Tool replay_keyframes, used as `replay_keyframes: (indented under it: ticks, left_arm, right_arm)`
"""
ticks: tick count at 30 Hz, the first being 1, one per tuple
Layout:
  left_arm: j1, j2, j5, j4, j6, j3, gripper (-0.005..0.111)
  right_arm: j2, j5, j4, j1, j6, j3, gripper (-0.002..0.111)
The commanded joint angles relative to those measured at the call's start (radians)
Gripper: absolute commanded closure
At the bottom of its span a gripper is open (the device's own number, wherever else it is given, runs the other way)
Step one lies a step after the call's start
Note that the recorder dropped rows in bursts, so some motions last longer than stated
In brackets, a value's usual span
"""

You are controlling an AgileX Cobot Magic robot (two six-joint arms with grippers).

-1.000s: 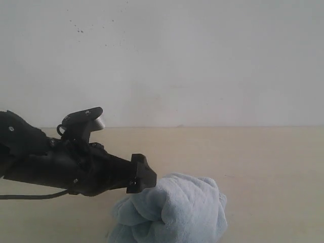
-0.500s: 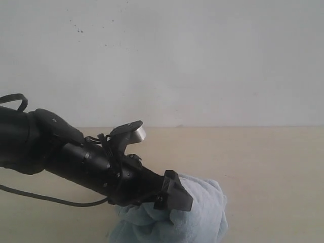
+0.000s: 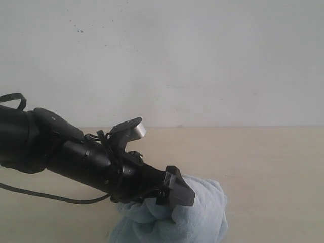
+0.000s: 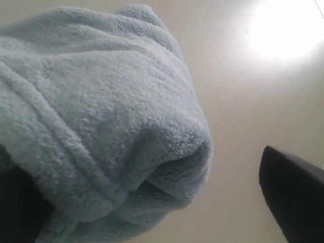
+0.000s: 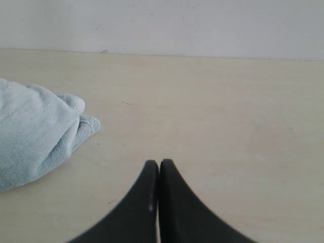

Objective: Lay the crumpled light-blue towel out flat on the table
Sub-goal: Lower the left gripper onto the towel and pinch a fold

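Exterior view: the crumpled light-blue towel (image 3: 202, 217) is seen heaped on the table (image 3: 273, 162) at about 6 o'clock. The left gripper (image 3: 178, 193) is set against its top, reaching in from 9 o'clock.

Left wrist view: the jaws are held wide apart, and a towel fold lies unclamped between the fingers (image 4: 293, 197).

Right wrist view: the right gripper (image 5: 159, 169) is seen with its jaws together over bare table, well apart from the towel.

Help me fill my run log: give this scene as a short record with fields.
towel: pale light-blue fluffy terry-cloth towel, crumpled in a heap
support: smooth pale beige table, towel resting on it
left gripper: open, jaws either side of a towel fold
right gripper: shut, empty, apart from the towel
task state: not yet spread
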Motion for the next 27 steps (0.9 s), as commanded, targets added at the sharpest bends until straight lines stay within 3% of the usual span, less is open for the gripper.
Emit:
replay_keyframes:
  ticks: [1,6,8,13,16,27]
  left_arm:
    - [-0.011,0.004,0.039,-0.022,0.009,-0.007,0.007]
    - [-0.011,0.004,0.047,-0.043,0.009,-0.007,0.013]
    - [-0.009,0.004,0.047,-0.046,0.009,-0.007,0.024]
    - [-0.009,0.004,0.045,-0.047,0.009,-0.007,0.066]
    - [-0.009,0.004,0.045,-0.047,0.009,-0.007,0.082]
    - [-0.009,0.004,0.061,-0.025,0.009,-0.007,0.094]
  right_arm:
    - [-0.005,-0.009,-0.009,0.002,0.001,-0.001,0.108]
    - [-0.005,-0.009,-0.009,0.002,0.001,-0.001,0.108]
    - [-0.005,-0.009,-0.009,0.002,0.001,-0.001,0.108]
    - [-0.005,-0.009,-0.009,0.002,0.001,-0.001,0.108]
    - [-0.005,-0.009,-0.009,0.002,0.001,-0.001,0.108]
    - [-0.005,-0.009,-0.009,0.002,0.001,-0.001,0.108]
